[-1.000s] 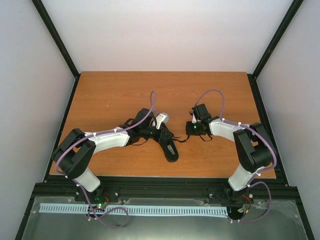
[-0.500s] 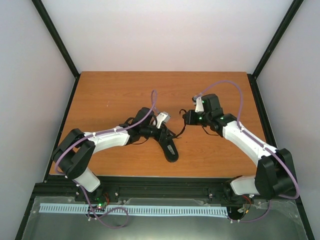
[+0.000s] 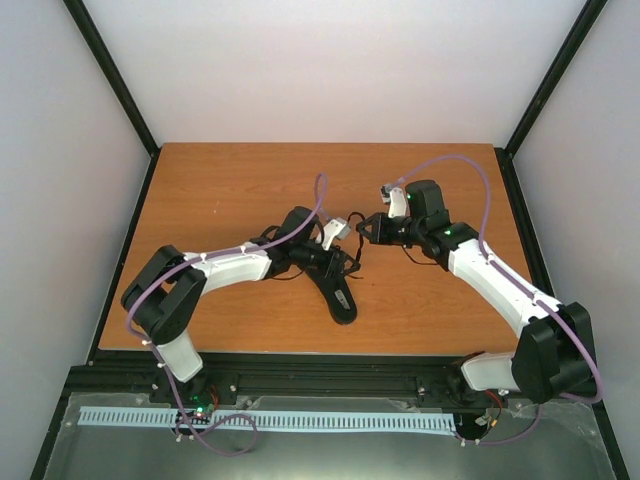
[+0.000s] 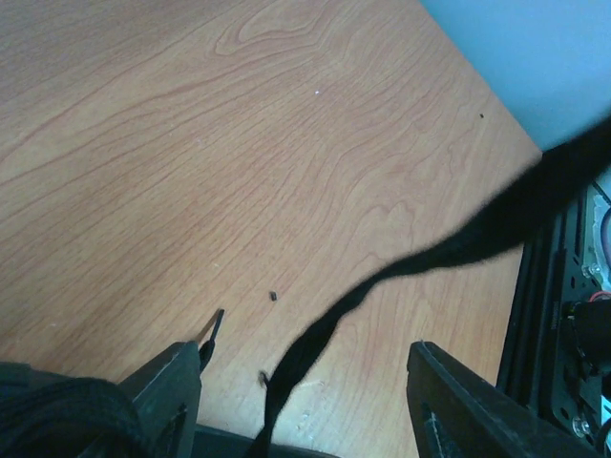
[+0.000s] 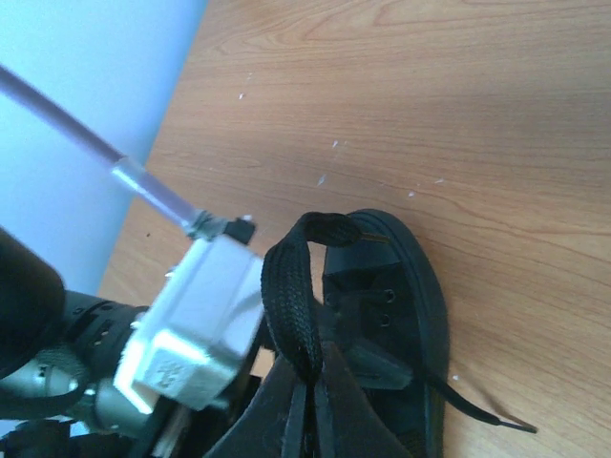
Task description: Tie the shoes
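The small black shoe point(image 3: 340, 297) lies on the wooden table point(image 3: 230, 190) between the arms, its black inner sole showing. It also shows in the right wrist view point(image 5: 410, 305). My right gripper point(image 3: 366, 232) is shut on a flat black lace point(image 5: 291, 296), held up above the shoe's far end; its fingertips point(image 5: 286, 401) pinch a single strand near the lace's free end. My left gripper point(image 3: 347, 262) is open over the shoe's far end. In the left wrist view a black lace strand point(image 4: 382, 281) runs between the open fingers point(image 4: 172, 391) without being pinched.
The left wrist's silver camera box point(image 5: 196, 324) sits close beside the held lace. A loose lace end point(image 5: 492, 417) trails on the table beside the shoe. Black frame rails point(image 3: 320, 365) edge the table; pale walls stand on three sides.
My right arm has swung out and moved its gripper up and left, pulling the lace away from the shoe. My left arm has reached slightly further right.
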`<state>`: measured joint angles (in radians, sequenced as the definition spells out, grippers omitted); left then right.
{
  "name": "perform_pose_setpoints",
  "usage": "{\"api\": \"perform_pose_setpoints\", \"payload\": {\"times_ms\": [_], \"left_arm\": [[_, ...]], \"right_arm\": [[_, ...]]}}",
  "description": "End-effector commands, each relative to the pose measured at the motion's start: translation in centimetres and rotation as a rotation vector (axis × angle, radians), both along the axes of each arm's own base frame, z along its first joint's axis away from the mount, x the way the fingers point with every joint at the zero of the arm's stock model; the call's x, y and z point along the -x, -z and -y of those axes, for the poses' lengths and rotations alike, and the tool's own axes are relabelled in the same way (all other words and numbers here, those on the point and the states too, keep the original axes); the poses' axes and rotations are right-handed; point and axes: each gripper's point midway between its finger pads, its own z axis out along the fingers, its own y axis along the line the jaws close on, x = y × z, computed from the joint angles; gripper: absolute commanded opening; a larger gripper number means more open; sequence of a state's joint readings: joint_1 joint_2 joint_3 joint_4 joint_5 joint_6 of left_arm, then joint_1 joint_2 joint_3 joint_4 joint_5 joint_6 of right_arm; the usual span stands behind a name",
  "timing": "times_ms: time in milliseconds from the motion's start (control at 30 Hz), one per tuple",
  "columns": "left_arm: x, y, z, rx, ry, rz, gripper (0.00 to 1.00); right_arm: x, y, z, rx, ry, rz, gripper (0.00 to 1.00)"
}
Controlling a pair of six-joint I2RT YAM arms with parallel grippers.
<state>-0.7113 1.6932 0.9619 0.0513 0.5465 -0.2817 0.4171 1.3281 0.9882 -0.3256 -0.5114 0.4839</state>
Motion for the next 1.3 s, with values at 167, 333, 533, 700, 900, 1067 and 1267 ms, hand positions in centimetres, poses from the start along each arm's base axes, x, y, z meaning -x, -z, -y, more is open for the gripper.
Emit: {"api": "perform_pose_setpoints", "payload": {"times_ms": [167,333,533,700,900,1067,1267], "left_arm": [[-1.8,-0.2,1.6,-0.002,0.036,0.032,0.65],[-1.5,-0.1,2.3,-0.005,0.062,0.039,0.65],[-1.2,0.1,2.8,-0.023,0.075,0.051,0.53],[-0.9,-0.4,2.8,-0.019,0.084,0.065,0.26],[0.1,-0.6,1.7,-0.017,0.080,0.077,0.01],[1.1,-0.5,0.0,-0.020,0.044,0.076,0.01],[1.6,-0.4,-1.3,0.035,-0.006,0.027,0.01]], "right_arm": [[0.9,-3.2,-1.4,-0.077,-0.044,0.032,0.03],[0.4,-3.4,-1.5,-0.092,-0.023,0.035,0.03],[-0.7,-3.9,-1.8,-0.110,-0.002,0.047,0.03],[-1.6,-3.2,-2.2,-0.107,0.008,0.034,0.03],[-2.8,-1.8,-3.0,-0.091,-0.012,0.012,0.03],[-3.7,0.3,-4.2,-0.071,-0.051,-0.022,0.03],[-4.8,4.0,-5.4,-0.057,-0.082,-0.081,0.03]]}}
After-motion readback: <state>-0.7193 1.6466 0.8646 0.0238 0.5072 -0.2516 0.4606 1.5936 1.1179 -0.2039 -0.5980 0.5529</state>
